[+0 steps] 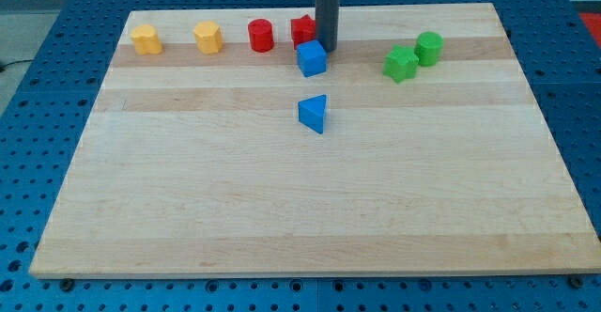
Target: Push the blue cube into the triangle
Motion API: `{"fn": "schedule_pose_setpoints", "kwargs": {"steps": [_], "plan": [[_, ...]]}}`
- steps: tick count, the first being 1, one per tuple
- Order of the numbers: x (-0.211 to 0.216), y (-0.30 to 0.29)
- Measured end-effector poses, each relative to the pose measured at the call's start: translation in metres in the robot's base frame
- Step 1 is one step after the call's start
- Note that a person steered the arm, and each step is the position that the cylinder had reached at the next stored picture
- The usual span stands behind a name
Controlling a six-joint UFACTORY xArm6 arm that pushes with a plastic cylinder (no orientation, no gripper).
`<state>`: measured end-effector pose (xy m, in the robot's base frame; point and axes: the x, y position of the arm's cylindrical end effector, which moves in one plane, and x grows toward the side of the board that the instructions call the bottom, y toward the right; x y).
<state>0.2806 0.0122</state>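
The blue cube (311, 58) sits near the view's top centre of the wooden board (310, 209). The blue triangle (314, 114) lies just below it, a short gap apart. My tip (327, 48) is at the cube's upper right edge, touching or almost touching it. The dark rod rises straight up out of the view's top.
A red block (301, 28) stands just left of the rod, partly hidden. A red cylinder (261, 36) and two yellow blocks (208, 38) (146, 39) line the top left. A green star-shaped block (401, 64) and a green cylinder (429, 47) sit at the top right.
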Motion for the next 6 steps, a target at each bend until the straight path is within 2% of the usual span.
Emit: {"fn": "schedule_pose_setpoints", "kwargs": {"steps": [2,4,6], "plan": [[0.061,-0.021],[0.021,-0.068],[0.096,-0.015]]}}
